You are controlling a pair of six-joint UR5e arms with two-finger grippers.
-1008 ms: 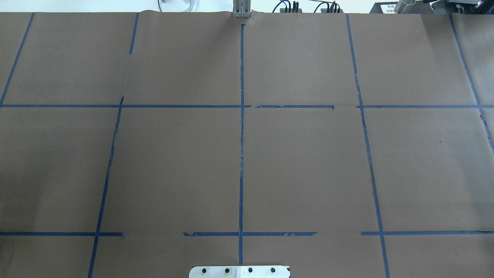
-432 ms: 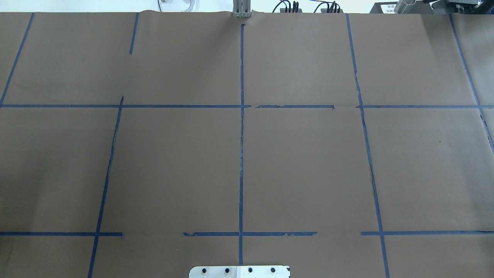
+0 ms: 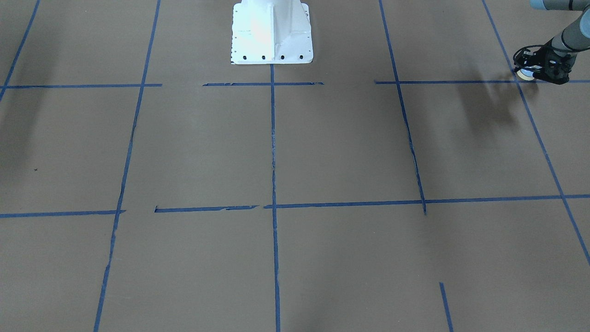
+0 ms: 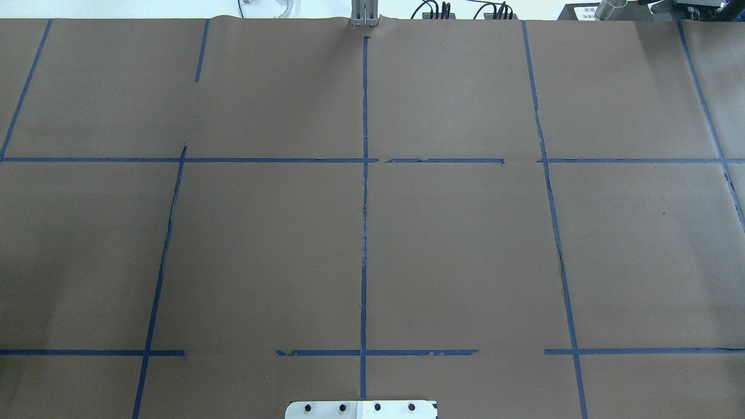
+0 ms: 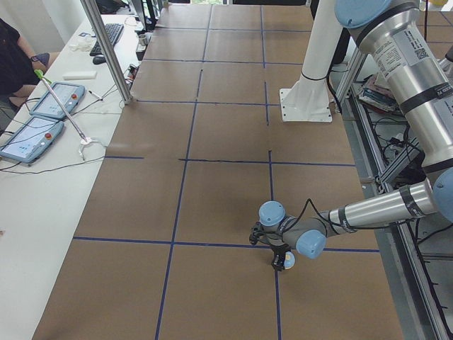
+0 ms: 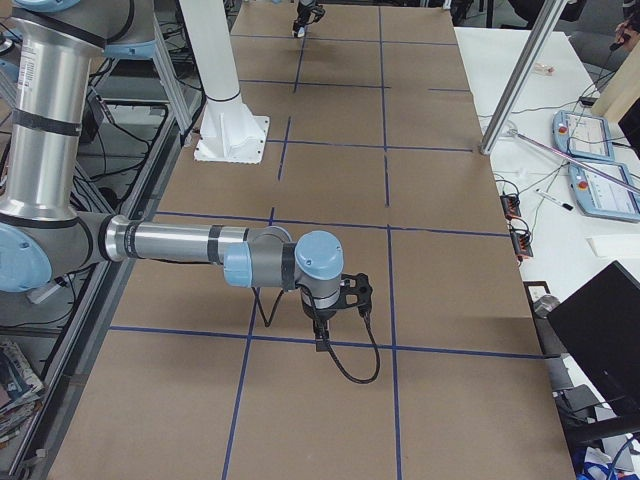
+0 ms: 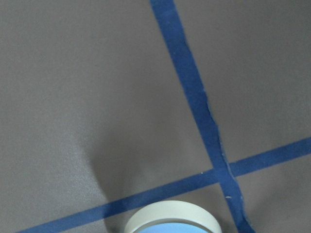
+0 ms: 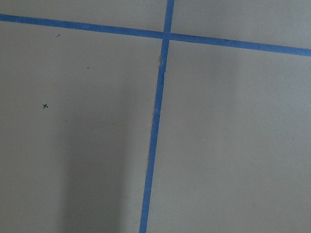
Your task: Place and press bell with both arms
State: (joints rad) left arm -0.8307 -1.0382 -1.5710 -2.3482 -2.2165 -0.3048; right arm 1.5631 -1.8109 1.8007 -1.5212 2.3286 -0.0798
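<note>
Step in hand is judged as pick-up or carry. The small light-blue call bell with cream base ring (image 3: 524,74) is seen at the tip of the black two-finger left gripper (image 3: 533,73), beside a blue tape crossing (image 7: 222,171). Finger state cannot be told for it or for the black right gripper (image 6: 322,338). A central placement is called for next. Neither arm is shown overhead; both are shown in the side views.

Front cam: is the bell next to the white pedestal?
No, the bell is at the view's far right edge at the left pincer, far from the white pedestal.
</note>
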